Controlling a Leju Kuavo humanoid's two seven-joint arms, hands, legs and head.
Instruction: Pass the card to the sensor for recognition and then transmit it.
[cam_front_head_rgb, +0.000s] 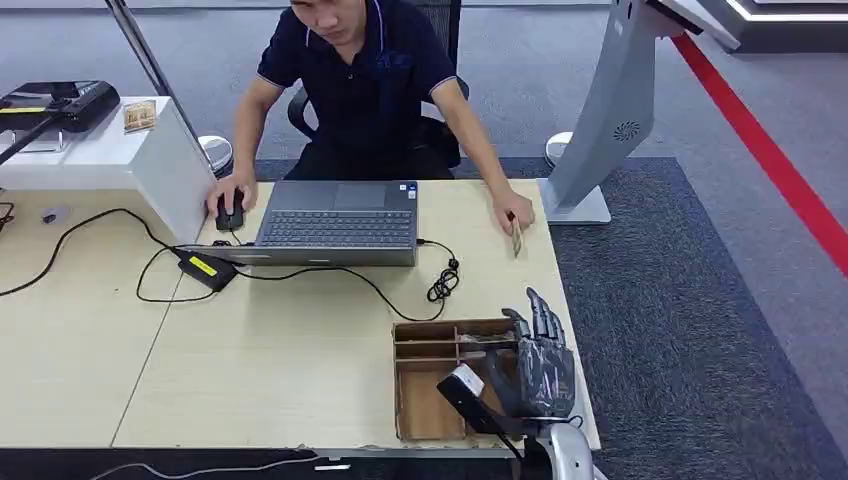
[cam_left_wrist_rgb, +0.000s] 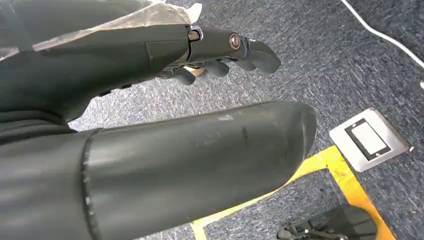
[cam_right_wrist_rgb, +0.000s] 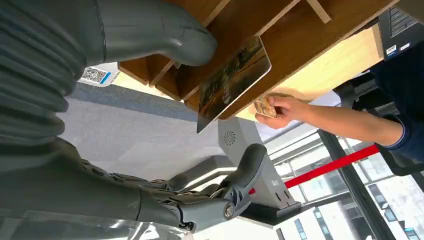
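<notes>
Right hand (cam_front_head_rgb: 541, 368), fingers spread, empty, sat over the wooden tray (cam_front_head_rgb: 420, 410) near 1 card (cam_right_wrist_rgb: 233, 80); left hand (cam_left_wrist_rgb: 220, 50) open, empty.

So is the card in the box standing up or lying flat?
Standing up. In the right wrist view the card stands on edge in the wooden box, between the right hand's thumb and fingers.

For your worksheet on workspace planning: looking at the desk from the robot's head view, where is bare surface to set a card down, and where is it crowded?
Free: the desk between the laptop and the wooden tray, and the far-left tabletop. Crowded: the near right corner, where the right hand hangs over the tray, and the cables beside the laptop.
</notes>
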